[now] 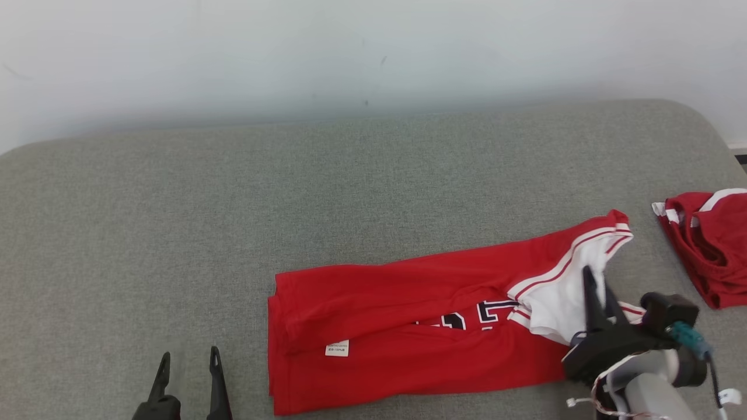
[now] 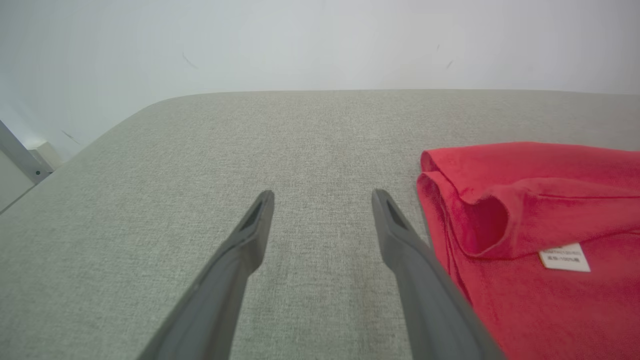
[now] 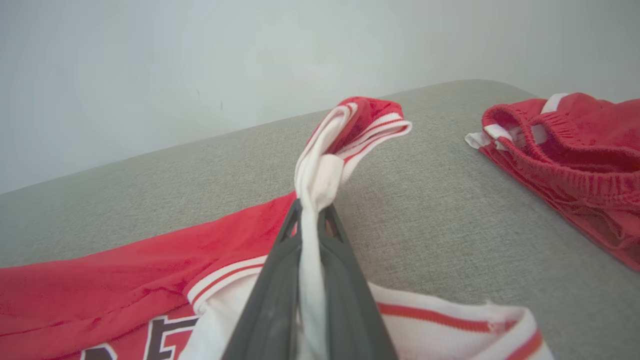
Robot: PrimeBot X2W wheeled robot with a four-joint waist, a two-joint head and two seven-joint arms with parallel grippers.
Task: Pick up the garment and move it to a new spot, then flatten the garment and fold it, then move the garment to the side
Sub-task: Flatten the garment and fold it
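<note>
One garment (image 1: 408, 326): red jersey, white striped trim, folded lengthwise on the near right of the grey cushion (image 1: 233, 204); one more red piece (image 1: 709, 245) at the cushion's right edge. One white label (image 1: 337, 348), print illegible; dark block characters partly hidden. Tools, two: right gripper (image 3: 313, 212) pinches the white trim; left gripper (image 1: 190, 352) spread, empty, over the cushion's near left.

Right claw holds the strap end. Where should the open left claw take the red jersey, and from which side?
The hem edge of the red jersey, at the end opposite the right claw. Come in low from the robot's left, probably: the left claw sits open just beside that edge, and the top layer there curls up, giving a lip to pinch.
</note>
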